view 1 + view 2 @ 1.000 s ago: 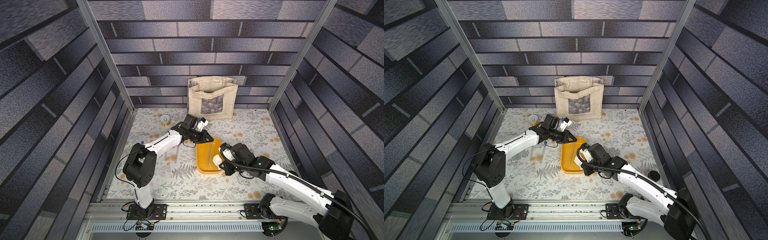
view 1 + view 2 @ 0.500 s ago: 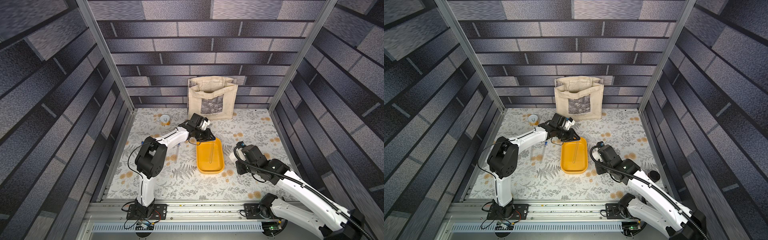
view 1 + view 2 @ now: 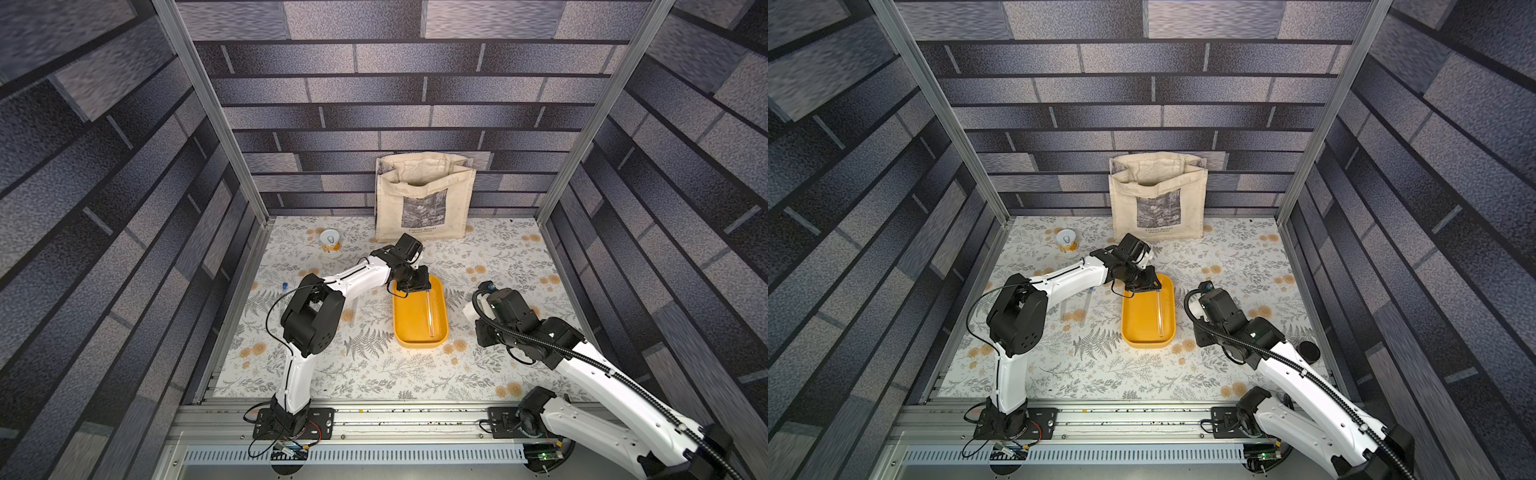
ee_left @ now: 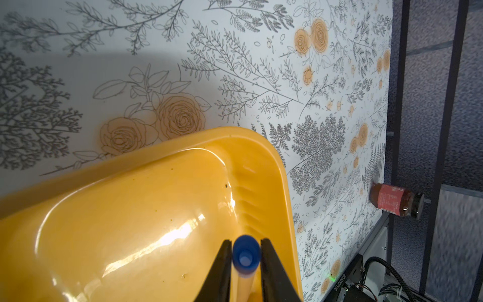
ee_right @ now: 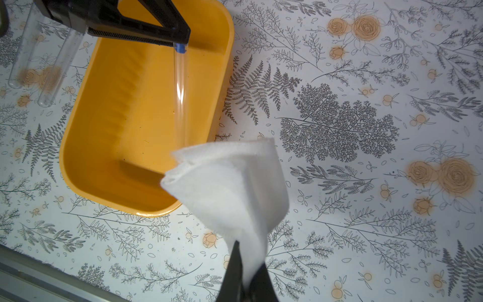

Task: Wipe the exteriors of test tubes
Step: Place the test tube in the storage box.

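Observation:
One test tube [image 5: 181,91], clear with a blue cap [image 4: 245,255], runs lengthwise along the inside of the yellow tray [image 3: 419,343]. My left gripper [image 4: 245,240] is shut on its capped end at the tray's far end, as both top views show [image 3: 415,286] [image 3: 1144,284]. Two more clear test tubes [image 5: 22,60] [image 5: 58,70] lie side by side on the table left of the tray. My right gripper [image 5: 247,261] is shut on a folded white cloth [image 5: 230,183] and hangs over the table just right of the tray [image 3: 473,307]. The cloth hides the tip of the held tube in the right wrist view.
A cream tote bag [image 3: 424,199] stands against the back wall. A small open can [image 3: 330,240] sits at the back left. A red jar [image 4: 392,200] stands by the right wall near the front. A small blue cap [image 3: 284,286] lies on the left of the table.
My right arm has drawn back from the tray to the right, cloth still in its jaws. My left gripper has shifted right to the tray's far end, and the tube now runs along the tray.

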